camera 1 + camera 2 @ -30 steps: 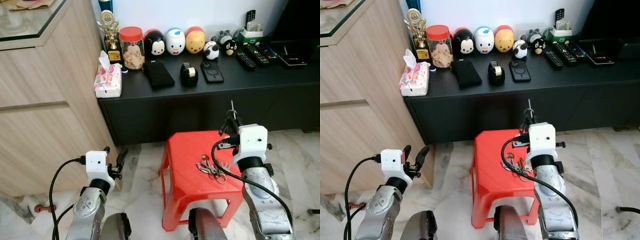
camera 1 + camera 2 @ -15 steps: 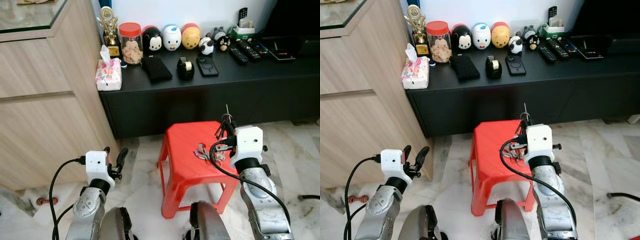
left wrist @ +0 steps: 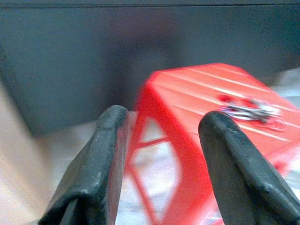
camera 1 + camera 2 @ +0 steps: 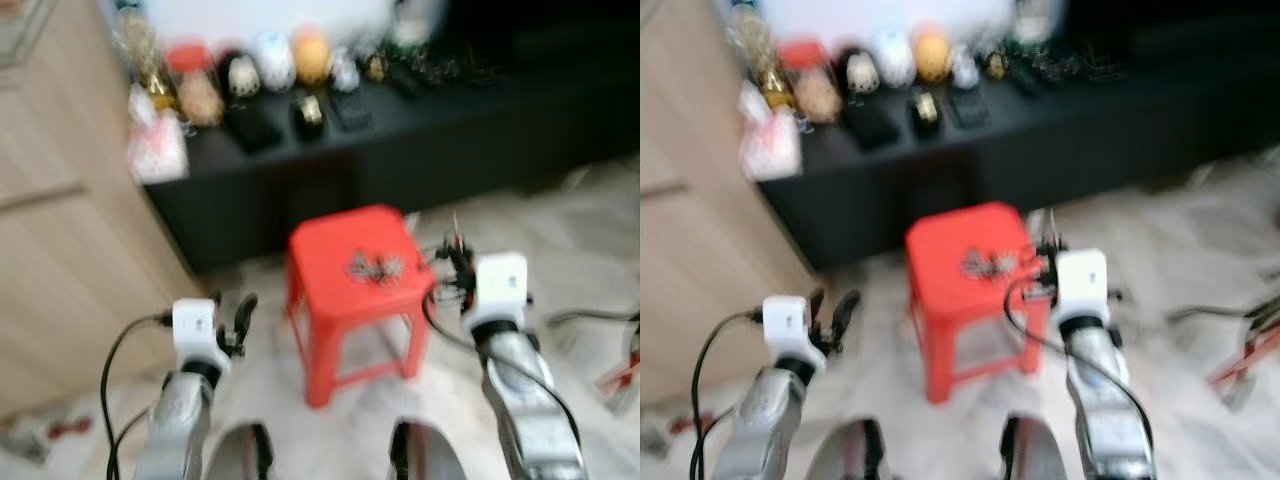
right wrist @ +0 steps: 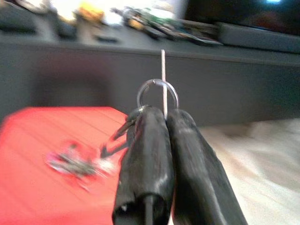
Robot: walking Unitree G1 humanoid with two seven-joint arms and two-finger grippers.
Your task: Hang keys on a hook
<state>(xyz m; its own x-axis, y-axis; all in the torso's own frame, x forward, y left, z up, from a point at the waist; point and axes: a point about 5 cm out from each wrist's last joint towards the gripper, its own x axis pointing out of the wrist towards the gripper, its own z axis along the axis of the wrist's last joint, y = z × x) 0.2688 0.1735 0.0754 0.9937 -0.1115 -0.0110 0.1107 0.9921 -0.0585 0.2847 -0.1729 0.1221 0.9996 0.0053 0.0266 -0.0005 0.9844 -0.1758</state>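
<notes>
Keys in hand, hook not yet reached.
A key ring (image 5: pixel 158 96) is pinched in the closed right pincer (image 5: pixel 161 117) beside the red stool (image 4: pixel 350 260), where more keys (image 4: pixel 374 266) lie; the left pincer (image 3: pixel 161 140) is held open, empty.

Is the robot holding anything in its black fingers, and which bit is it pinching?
The right gripper pinches a silver key ring by its lower edge, with a thin metal pin beside it. The left gripper is open and holds nothing.
</notes>
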